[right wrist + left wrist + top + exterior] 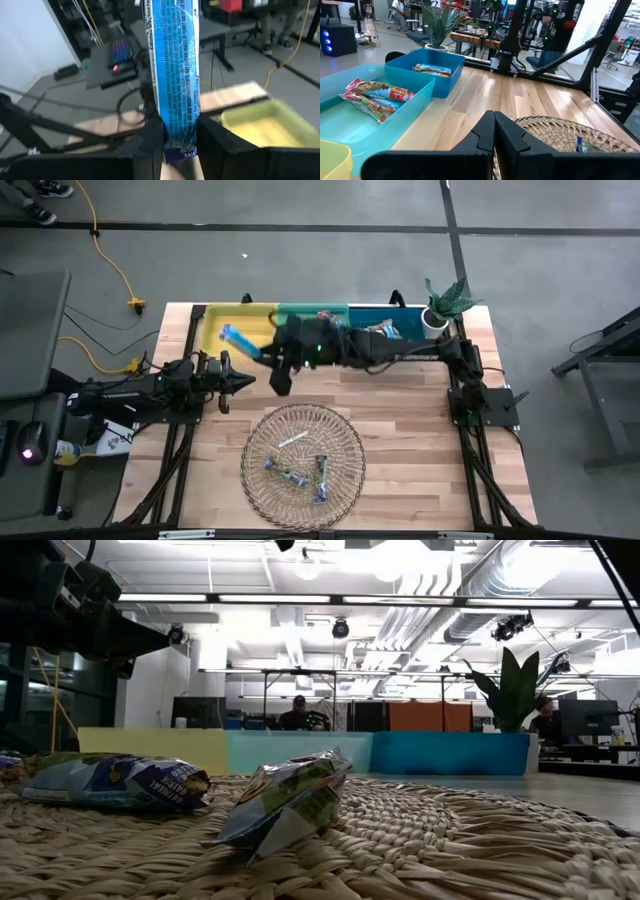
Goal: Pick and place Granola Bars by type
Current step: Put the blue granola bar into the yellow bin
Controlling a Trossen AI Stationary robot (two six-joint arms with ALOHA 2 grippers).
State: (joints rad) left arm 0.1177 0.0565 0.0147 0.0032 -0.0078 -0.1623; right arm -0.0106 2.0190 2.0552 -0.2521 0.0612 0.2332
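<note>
My right gripper (177, 142) reaches from the table's right across the bins and is shut on a light blue granola bar (239, 337), which hangs in the air over the yellow bin (215, 330). Red-wrapped bars (375, 95) lie in the green bin (300, 311). Light blue bars lie in the blue bin (408, 315). Several more bars (300, 472) lie flat in the round woven basket (345, 430); two of them (285, 802) show close in the low view. My left gripper (494, 131) waits shut, left of the basket, holding nothing. My right gripper pinches the light blue bar between its two fingers at one short end (177, 131). The bar runs straight on from the fingers, along them, its free end (170, 20) pointing away. It is lifted clear, above the yellow bin (260, 127).
Three bins stand side by side along the far edge. A potted plant (447, 302) stands at the far right corner. The basket takes up the near middle. Bare wood (400, 410) lies between the basket and the bins.
</note>
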